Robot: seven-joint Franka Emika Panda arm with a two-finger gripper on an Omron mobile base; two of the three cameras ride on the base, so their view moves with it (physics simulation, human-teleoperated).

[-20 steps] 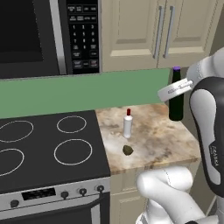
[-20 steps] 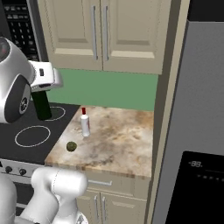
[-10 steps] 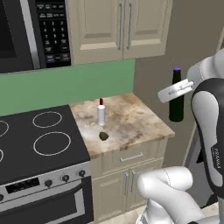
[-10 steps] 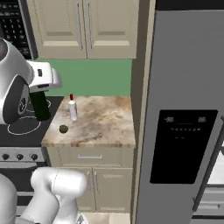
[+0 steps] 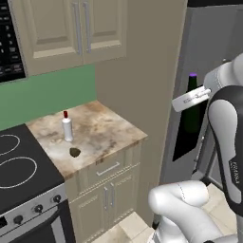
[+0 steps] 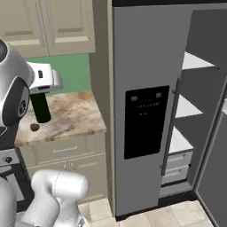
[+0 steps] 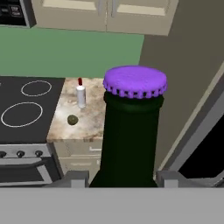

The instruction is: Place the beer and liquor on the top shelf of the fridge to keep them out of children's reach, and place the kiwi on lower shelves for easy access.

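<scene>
Hand view shows the neck of the beer (image 7: 130,144) from the side, its purple cap (image 7: 135,82) uppermost, with the gripper (image 7: 124,178) closed on the dark bottle and carrying it upright in the air, off the counter (image 5: 102,135) and in front of the fridge (image 6: 146,115). Back on the counter, the liquor (image 5: 67,127) stands near the stove-side edge, and the kiwi (image 5: 75,152) lies just in front of it towards the front edge. Past the fridge's door, white shelves (image 6: 184,102) show in the open compartment.

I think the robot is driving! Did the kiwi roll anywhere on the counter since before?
No. The kiwi sits just in front of the liquor on the counter, as before. Only the cameras shifted with the base.
</scene>
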